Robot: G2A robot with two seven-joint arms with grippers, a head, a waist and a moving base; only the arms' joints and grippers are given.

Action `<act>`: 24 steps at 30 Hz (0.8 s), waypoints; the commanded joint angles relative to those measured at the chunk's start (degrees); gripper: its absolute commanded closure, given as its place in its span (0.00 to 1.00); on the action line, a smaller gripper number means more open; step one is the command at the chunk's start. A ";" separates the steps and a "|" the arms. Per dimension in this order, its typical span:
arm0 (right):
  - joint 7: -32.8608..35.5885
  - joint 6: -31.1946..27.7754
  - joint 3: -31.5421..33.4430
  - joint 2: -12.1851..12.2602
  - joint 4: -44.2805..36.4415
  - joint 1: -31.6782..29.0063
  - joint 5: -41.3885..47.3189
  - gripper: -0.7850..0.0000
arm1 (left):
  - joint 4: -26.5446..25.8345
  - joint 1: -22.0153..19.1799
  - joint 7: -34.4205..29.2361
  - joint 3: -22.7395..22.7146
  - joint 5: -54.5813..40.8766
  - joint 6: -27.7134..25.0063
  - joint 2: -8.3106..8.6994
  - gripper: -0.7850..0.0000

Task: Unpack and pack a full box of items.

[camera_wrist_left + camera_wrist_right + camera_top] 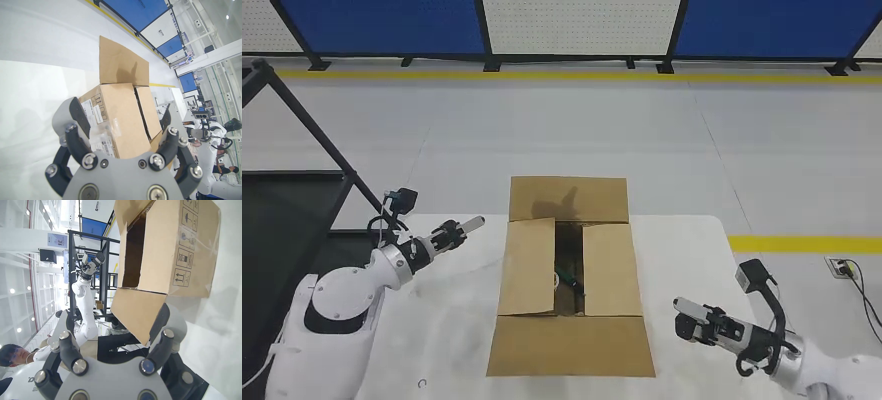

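A cardboard box stands in the middle of the white table. Its far and near flaps lie spread outward. The two side flaps are folded in over the opening, leaving a narrow gap where a small green and white item shows inside. My left gripper is off the box's far left corner, open and empty. In the left wrist view the box lies just beyond the left gripper. My right gripper hovers open to the right of the box's near flap. The right wrist view has the right gripper facing the box.
A black metal frame stands left of the table, close behind my left arm. A small ring-shaped object lies near the table's front left. Bare tabletop stretches on both sides of the box. Blue and white panels line the far floor.
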 commanded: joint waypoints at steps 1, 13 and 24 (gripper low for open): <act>0.00 0.00 0.00 0.00 0.00 0.00 0.00 0.00 | 0.01 -0.01 0.00 0.00 0.00 0.00 0.00 0.00; 0.52 1.26 -0.88 0.54 -0.59 -3.15 0.59 0.00 | 16.40 -11.96 -0.13 6.04 -2.37 -8.12 -0.81 0.00; 1.43 4.54 -0.34 1.42 -0.27 -7.22 7.00 0.00 | 50.78 -33.27 -1.23 22.50 -5.34 -19.53 -6.96 0.00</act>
